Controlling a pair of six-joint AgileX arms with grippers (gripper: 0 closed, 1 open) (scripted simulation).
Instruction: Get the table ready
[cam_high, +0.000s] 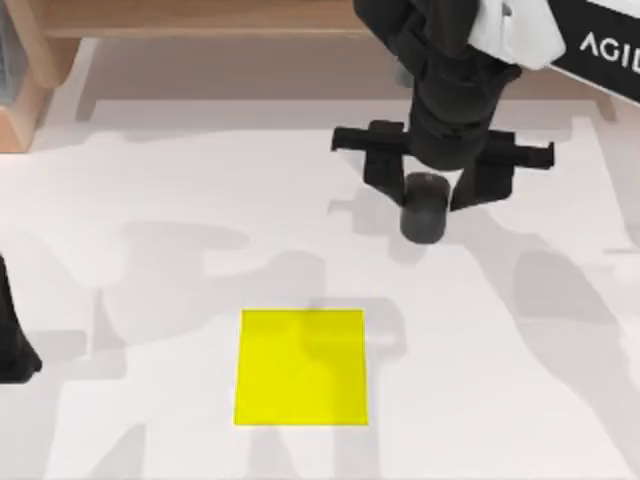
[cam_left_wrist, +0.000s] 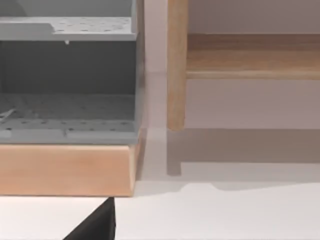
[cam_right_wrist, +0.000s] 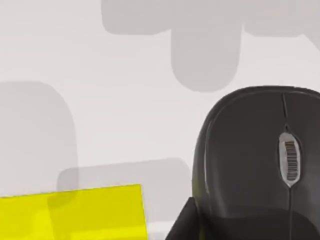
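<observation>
A black computer mouse hangs over the right half of the white table, with my right gripper shut on it from above. The right wrist view has the mouse close up, scroll wheel visible, and one dark fingertip against its side. A yellow square mat lies flat on the table, nearer the front and to the left of the mouse; its corner also appears as the yellow mat in the right wrist view. My left arm is parked at the table's left edge.
A light wooden shelf runs along the back edge, with a wooden upright and a grey perforated rack on a wooden base at the back left. Bare tabletop surrounds the mat.
</observation>
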